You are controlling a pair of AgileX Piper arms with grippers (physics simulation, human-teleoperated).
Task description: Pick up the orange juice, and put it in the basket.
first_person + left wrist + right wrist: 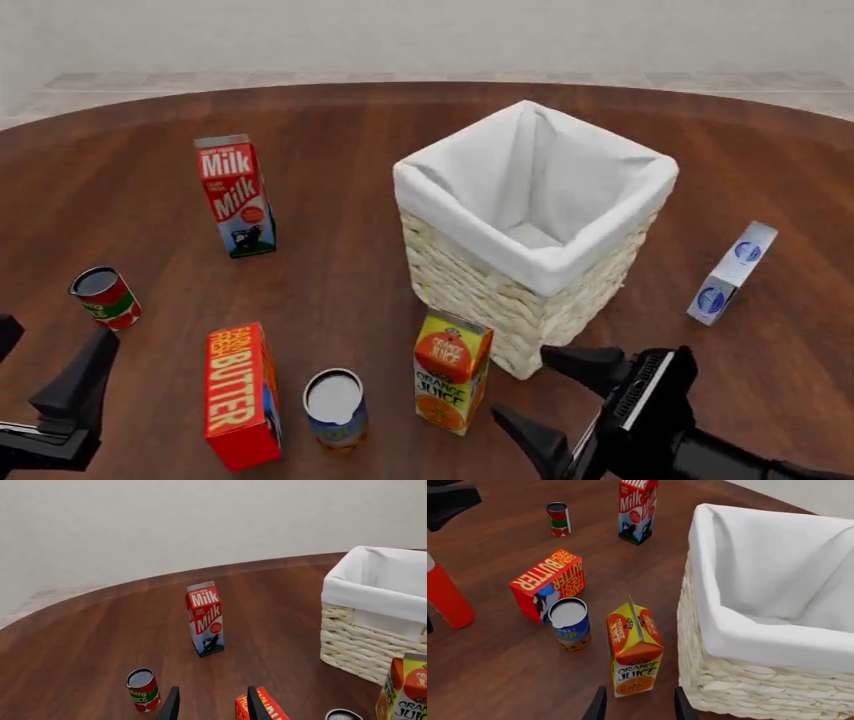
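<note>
The orange juice (454, 372) is a small gable-top carton standing upright against the near corner of the basket (487, 285); the right wrist view shows the carton (635, 650) and the woven wall (740, 695) side by side. My right gripper (521, 383) hovers open just on the near side of the carton, its fingertips (597, 705) wide apart and holding nothing. My left gripper (54, 340) is open at the table's near left, far from the carton (407, 687), which shows at the edge of its view beside the basket (360, 645).
A Milk carton (236, 195) stands at the back left. A tomato can (104, 297), a BUTTER box (240, 392) and an open blue can (334, 407) sit left of the juice. A small white-and-blue box (731, 272) lies right of the basket. A red object (447, 600) shows in the right wrist view.
</note>
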